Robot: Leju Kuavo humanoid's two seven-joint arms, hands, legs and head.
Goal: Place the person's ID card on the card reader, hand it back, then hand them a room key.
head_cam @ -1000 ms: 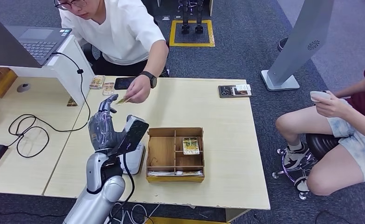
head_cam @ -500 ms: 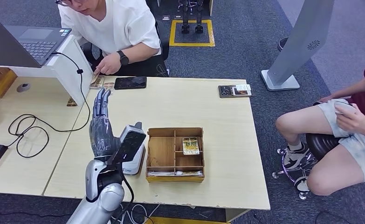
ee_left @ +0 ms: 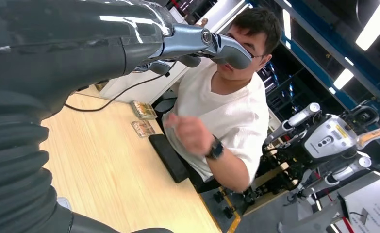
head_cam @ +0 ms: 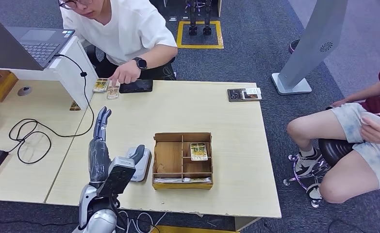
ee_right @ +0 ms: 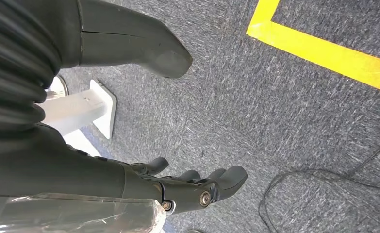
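The left robot hand [head_cam: 100, 145] is hovering open and empty over the bench [head_cam: 226, 121], beside the card reader [head_cam: 138, 165]. The right robot hand [ee_right: 188, 187] is hanging open above the carpet. A person's hand [head_cam: 124, 75] is just above the cards [head_cam: 106, 87] at the bench's far edge.

— What sort of place is this?

— A robotics lab set up as a mock reception desk. Grey carpet [head_cam: 256, 53] with a yellow taped square [head_cam: 199, 35] marks a standing spot on the floor, and another humanoid robot [ee_left: 326, 141] stands behind the seated person [head_cam: 117, 29].

— And the reception part?

— A pale wooden surface [head_cam: 226, 116] carries a laptop [head_cam: 32, 43] on a white stand, a card reader [head_cam: 140, 165], a compartmented wooden box [head_cam: 168, 158] with a card in it, and cards [head_cam: 106, 87] near the person. A grey kiosk post [head_cam: 314, 43] stands on the carpet, and strip lights [ee_left: 372, 19] hang over dark racking.
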